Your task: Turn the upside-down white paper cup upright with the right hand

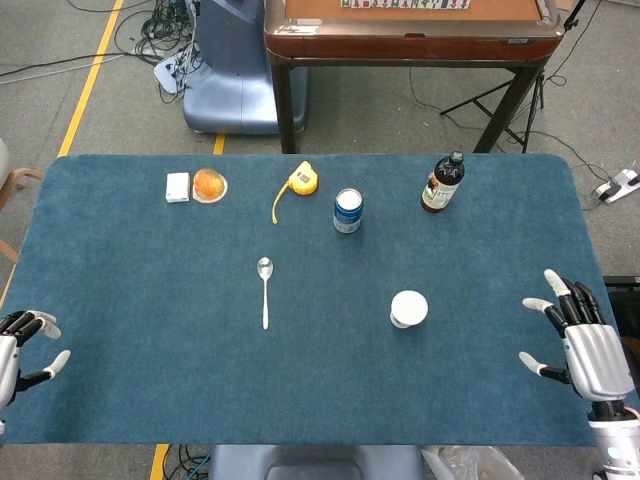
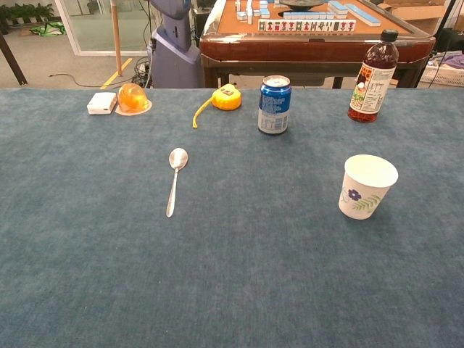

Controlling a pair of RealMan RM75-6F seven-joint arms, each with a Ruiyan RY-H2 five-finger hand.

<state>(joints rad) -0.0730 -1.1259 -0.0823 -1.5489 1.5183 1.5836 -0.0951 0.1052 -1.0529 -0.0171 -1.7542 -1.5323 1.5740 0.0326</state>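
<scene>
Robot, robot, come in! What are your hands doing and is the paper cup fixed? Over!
Both hands open, left hand and right hand at table edges. Paper cup upright, untouched. Nothing in the way.

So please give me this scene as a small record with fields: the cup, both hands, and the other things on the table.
cup: upright, mouth up, free on the table
right hand: near right edge, fingers spread, holds nothing
left hand: at left edge, holds nothing
spoon: lying left of cup
can: upright, behind cup
bottle: upright, far right
tape measure: left of can
</scene>
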